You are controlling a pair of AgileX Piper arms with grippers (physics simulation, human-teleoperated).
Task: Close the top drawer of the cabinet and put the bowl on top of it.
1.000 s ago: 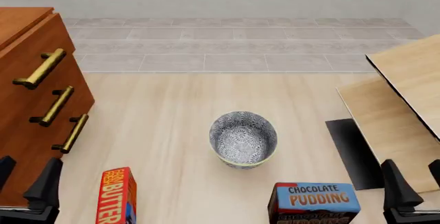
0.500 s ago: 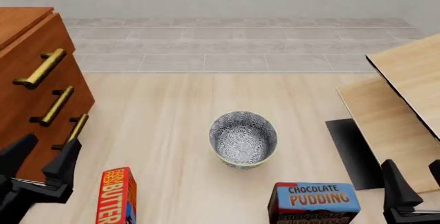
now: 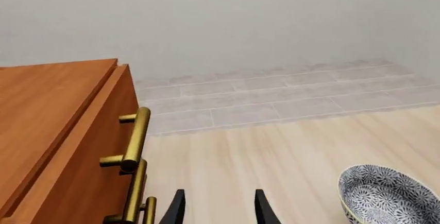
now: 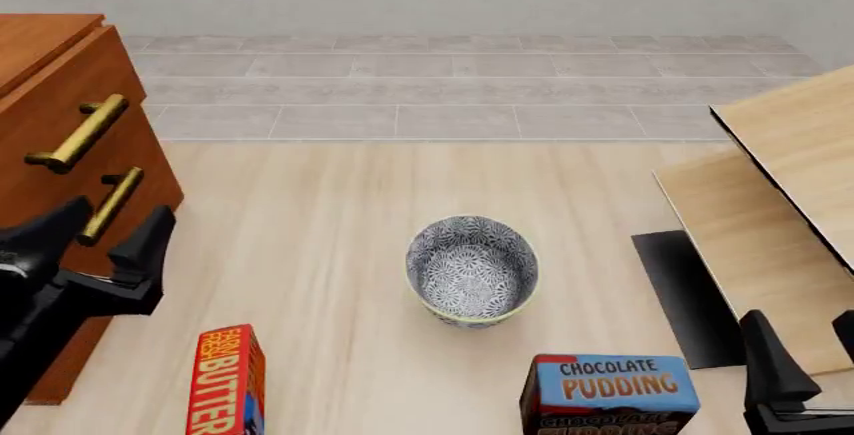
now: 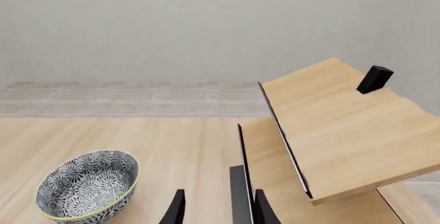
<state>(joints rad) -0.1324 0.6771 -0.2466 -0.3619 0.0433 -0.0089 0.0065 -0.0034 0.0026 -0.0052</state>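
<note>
Front view: the bowl (image 4: 471, 271) sits mid-desk, looking rigid, glazed and probably slick, best pinched over its rim. The top drawer (image 4: 70, 115) juts out; the left end effector (image 4: 96, 238) hovers spread beside it, empty.

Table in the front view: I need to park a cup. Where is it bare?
Bare: the wide strip between the cabinet and the bowl, and the stretch beyond the bowl. Crowded: the near edge, with the butter box and pudding box.

L gripper (image 4: 94, 240) rose | now fronting cabinet (image 4: 54, 145) lower drawers | jaws apart
</note>
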